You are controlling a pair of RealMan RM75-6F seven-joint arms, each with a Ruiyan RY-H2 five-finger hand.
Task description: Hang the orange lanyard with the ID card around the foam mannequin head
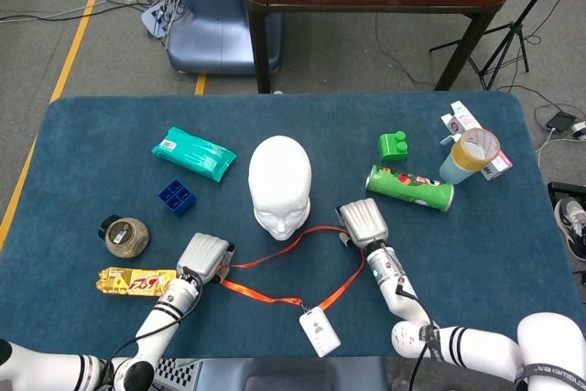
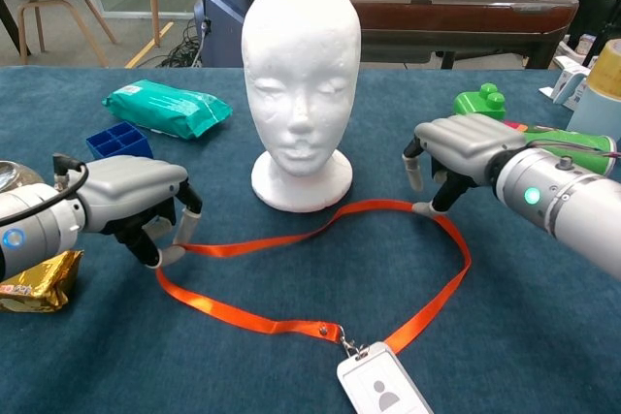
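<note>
Blue tabletop (image 2: 543, 336): lanyard (image 2: 291, 320) lies flat w/ ID card (image 2: 381, 394), none round foam head (image 2: 301, 75) yet. We pinch strap w/ left hand (image 2: 136, 201); right hand (image 2: 456, 147) hovers over strap, fingers apart, empty.

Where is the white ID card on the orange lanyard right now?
The white ID card lies flat at the table's near edge, in front of the white foam mannequin head, between the two hands.

Left hand (image 1: 205, 255) and right hand (image 1: 363, 222) flank the orange lanyard (image 1: 302, 267); mannequin head (image 1: 280, 186) between them.
</note>
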